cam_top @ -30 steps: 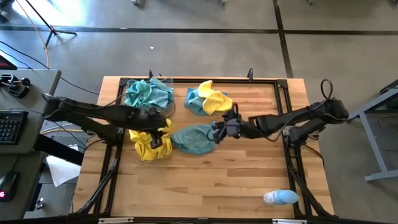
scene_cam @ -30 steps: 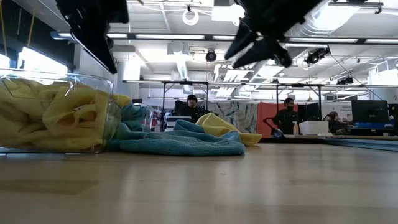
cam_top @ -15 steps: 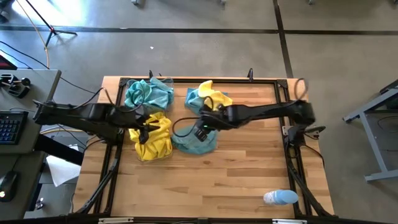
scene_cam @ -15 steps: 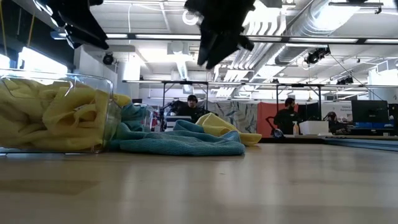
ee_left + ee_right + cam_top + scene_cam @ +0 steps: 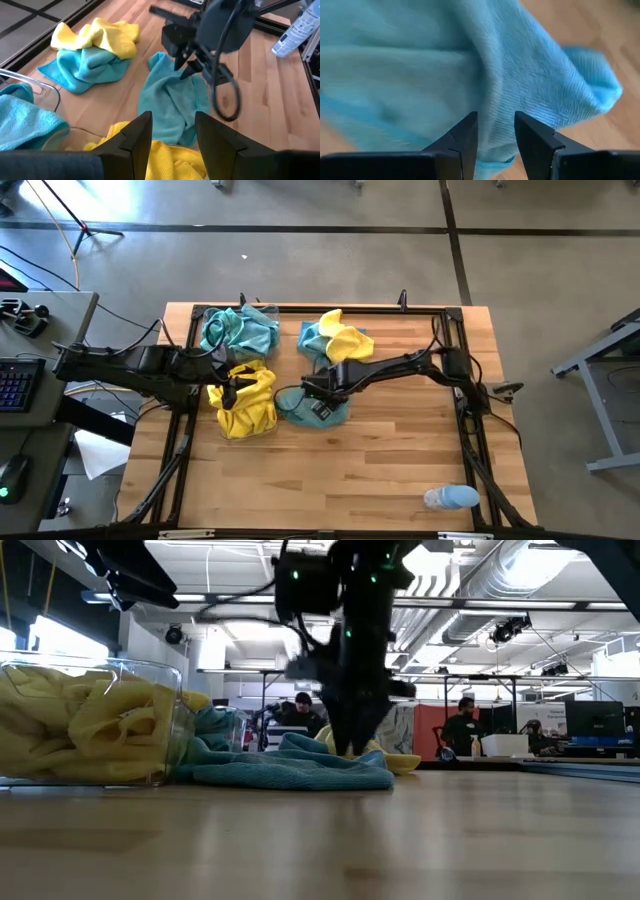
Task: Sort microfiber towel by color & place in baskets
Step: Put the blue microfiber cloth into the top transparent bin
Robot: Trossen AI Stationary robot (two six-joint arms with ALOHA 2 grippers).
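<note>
The right gripper (image 5: 318,392), having swung in from the right, is now lowering onto the loose teal-blue fuzzy towel (image 5: 312,404) at centre frame on the wooden tabletop (image 5: 400,470), jaws parted and gripping nothing yet; pickup is imminent. The left gripper (image 5: 232,387) is hovering over the clear plastic basket of yellow towels (image 5: 243,405), jaws parted, empty.

A soft teal-blue microfiber towel (image 5: 318,406) lies on the pale, wood-grained butcher-block table (image 5: 400,470). Bright yellow fuzzy cloths (image 5: 243,402) fill one clear see-through plastic bin (image 5: 150,720); teal cloths (image 5: 238,332) fill the other bin nearer the table's far edge. A small pale-blue-and-white rounded bottle (image 5: 450,498) sits by the near right corner.
</note>
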